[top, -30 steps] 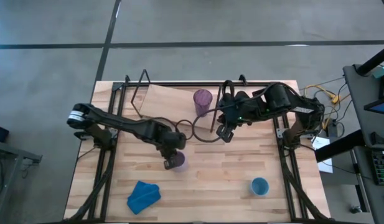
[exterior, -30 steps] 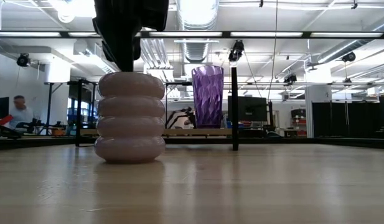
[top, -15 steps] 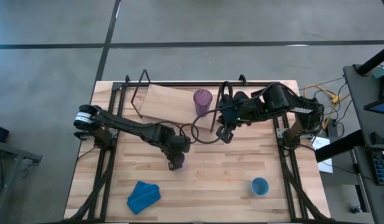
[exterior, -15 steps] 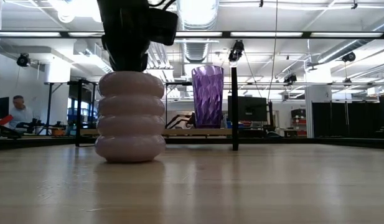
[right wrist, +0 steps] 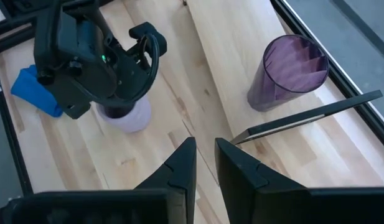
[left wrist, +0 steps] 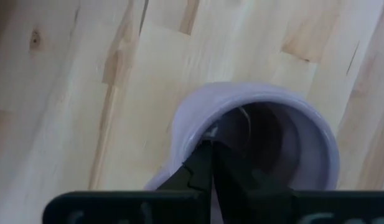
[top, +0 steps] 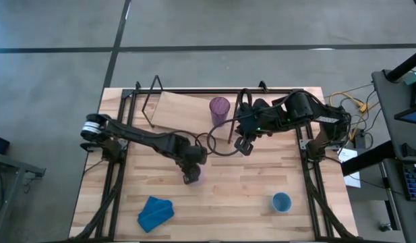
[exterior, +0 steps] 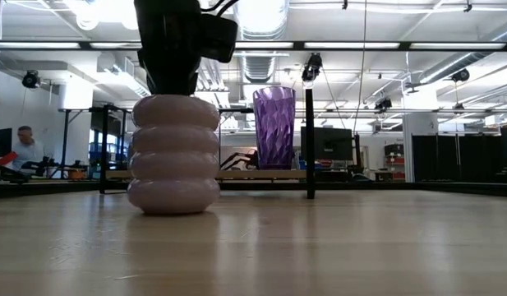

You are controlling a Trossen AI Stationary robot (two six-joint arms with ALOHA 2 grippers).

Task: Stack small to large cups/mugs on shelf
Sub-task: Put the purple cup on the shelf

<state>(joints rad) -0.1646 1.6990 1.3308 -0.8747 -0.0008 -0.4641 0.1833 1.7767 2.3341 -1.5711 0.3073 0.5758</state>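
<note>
— Where's the mug [exterior: 173,154]?
— Standing on the table [top: 248,185], in front of the shelf [top: 184,111]. The left gripper [top: 191,177] is right on top, its fingers [left wrist: 201,169] shut together, both tips inside the mug's mouth.
— And the tumbler [top: 219,110]?
— Upright on the shelf. The right gripper [top: 243,144] hangs just beside it, fingers [right wrist: 182,163] slightly parted, holding nothing. The blue cup [top: 281,202] sits well apart.

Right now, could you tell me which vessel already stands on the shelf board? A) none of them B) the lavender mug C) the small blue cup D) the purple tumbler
D: the purple tumbler stands upright on the shelf, while the lavender mug and blue cup sit on the tabletop.
</note>
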